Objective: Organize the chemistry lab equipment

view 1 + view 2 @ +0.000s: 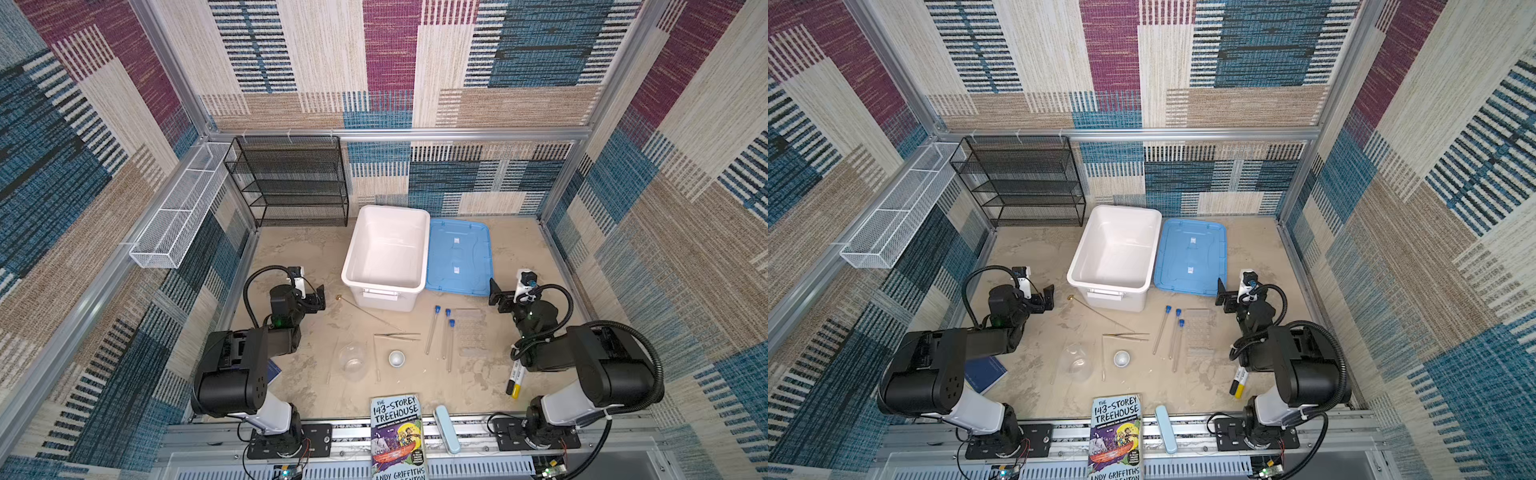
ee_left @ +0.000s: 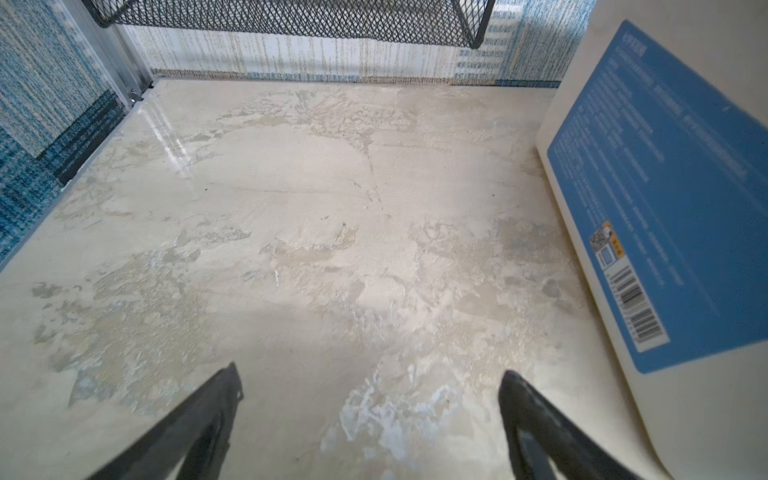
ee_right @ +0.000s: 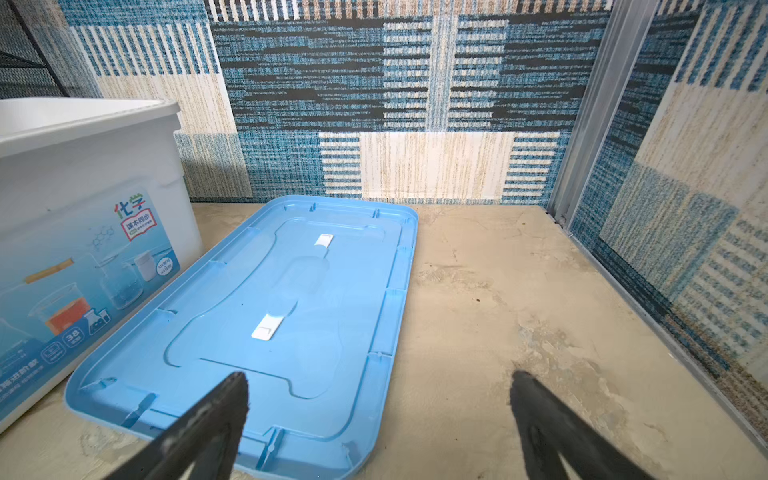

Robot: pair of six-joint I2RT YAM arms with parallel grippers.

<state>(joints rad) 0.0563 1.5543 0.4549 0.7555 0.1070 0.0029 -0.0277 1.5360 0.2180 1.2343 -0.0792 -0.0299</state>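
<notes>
Left hand (image 2: 370,372) spread, empty | clear round flask (image 1: 352,360) transparent, bulbous, faint

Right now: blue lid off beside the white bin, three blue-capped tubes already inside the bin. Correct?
No. The three blue-capped tubes lie on the table in front of the white bin, not inside it, as both top views show. Blue lid off beside it: right.
</notes>
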